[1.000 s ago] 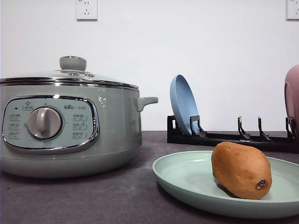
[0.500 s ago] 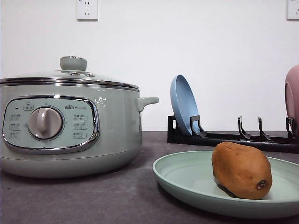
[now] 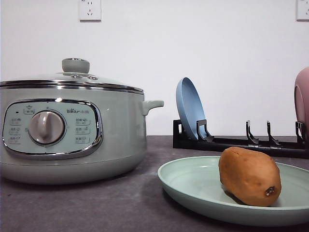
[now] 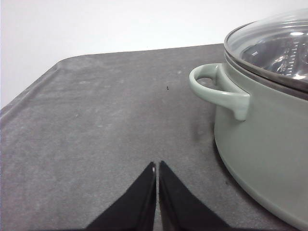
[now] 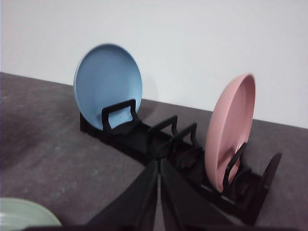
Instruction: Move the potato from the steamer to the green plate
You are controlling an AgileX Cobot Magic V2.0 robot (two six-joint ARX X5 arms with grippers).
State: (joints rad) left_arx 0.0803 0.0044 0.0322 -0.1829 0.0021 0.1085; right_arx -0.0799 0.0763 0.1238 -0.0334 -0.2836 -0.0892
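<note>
Nothing moved: potato (image 3: 249,176) on green plate (image 3: 193,186).

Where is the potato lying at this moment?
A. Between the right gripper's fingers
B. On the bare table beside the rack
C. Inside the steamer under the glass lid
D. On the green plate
D: in the front view the potato rests on the green plate, to the right of the lidded steamer.

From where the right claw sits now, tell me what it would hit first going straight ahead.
Probably the black dish rack, in the stretch between the blue plate and the pink dish. The shut right claw aims there, though depth is hard to judge.
</note>
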